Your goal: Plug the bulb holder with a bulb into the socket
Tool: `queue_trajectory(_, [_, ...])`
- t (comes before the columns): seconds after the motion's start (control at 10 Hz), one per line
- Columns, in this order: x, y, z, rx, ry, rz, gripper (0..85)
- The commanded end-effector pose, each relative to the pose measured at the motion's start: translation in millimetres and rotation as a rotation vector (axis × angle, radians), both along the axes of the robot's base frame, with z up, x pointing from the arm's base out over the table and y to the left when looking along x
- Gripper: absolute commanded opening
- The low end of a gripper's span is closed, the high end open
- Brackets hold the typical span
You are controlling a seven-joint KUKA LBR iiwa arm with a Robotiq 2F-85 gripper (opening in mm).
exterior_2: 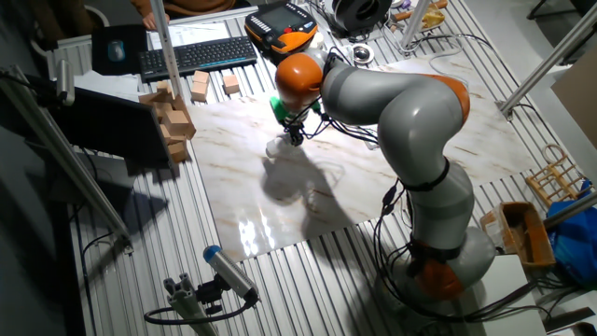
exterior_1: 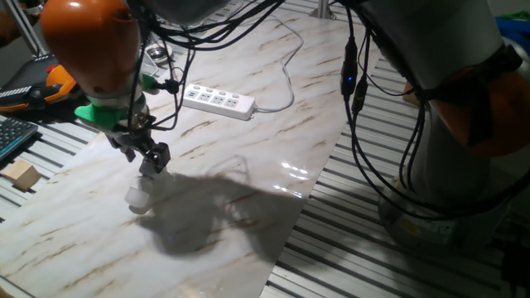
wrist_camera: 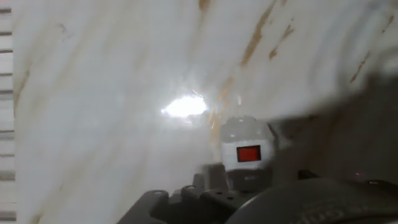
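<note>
My gripper (exterior_1: pixel 152 161) points down over the left part of the marble board (exterior_1: pixel 248 157). The small white bulb holder (exterior_1: pixel 142 189) rests on the board below its fingertips. The jaws are open above the holder. The blurred hand view shows the holder (wrist_camera: pixel 247 149) with its red switch (wrist_camera: pixel 249 153) just ahead of the fingers. In the other fixed view the gripper (exterior_2: pixel 295 136) stands over a white blob, the holder (exterior_2: pixel 278 147). The socket, a long white power strip (exterior_1: pixel 217 100), lies farther back on the board with its cable trailing right.
A wooden block (exterior_1: pixel 22 175) and a keyboard (exterior_1: pixel 12 136) lie left of the board. Several wooden blocks (exterior_2: pixel 173 121), a keyboard (exterior_2: pixel 198 56) and an orange-black pendant (exterior_2: pixel 280 23) sit beyond it. Black cables (exterior_1: pixel 356 91) hang from the arm.
</note>
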State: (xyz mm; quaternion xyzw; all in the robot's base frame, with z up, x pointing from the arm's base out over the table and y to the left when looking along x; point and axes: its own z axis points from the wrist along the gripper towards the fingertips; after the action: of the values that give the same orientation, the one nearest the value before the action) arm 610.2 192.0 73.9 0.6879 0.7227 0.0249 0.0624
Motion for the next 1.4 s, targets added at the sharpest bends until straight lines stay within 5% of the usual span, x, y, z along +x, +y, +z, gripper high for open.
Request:
queue_trajectory(0.0, [-0.3,-1.2,-1.2,0.000,-0.004,0.004,68.0])
queue_trajectory(0.3, [-3.9,-0.5,-5.5,-0.019,-0.029,0.007,68.0])
queue_trajectory(0.4, [-4.9,-0.5,-6.8,-0.024,-0.032,0.007,51.0])
queue_trajectory(0.7, [-7.7,-2.3,-11.0,-0.035,-0.036,0.021,51.0])
queue_trajectory(0.8, [-8.7,-1.4,-11.7,-0.035,-0.031,0.022,34.0])
queue_trajectory(0.9, [-10.2,0.0,-12.6,-0.039,-0.029,0.027,34.0])
queue_trajectory(1.0, [-11.0,0.6,-12.1,-0.048,-0.030,0.039,17.0])
queue_trajectory(1.1, [-11.3,0.1,-10.1,-0.047,-0.030,0.053,17.0])
queue_trajectory(1.2, [-12.0,-0.9,-6.3,-0.043,-0.028,0.068,0.0])
queue_trajectory(1.3, [-12.4,-2.9,-0.4,-0.018,-0.022,0.078,0.0])
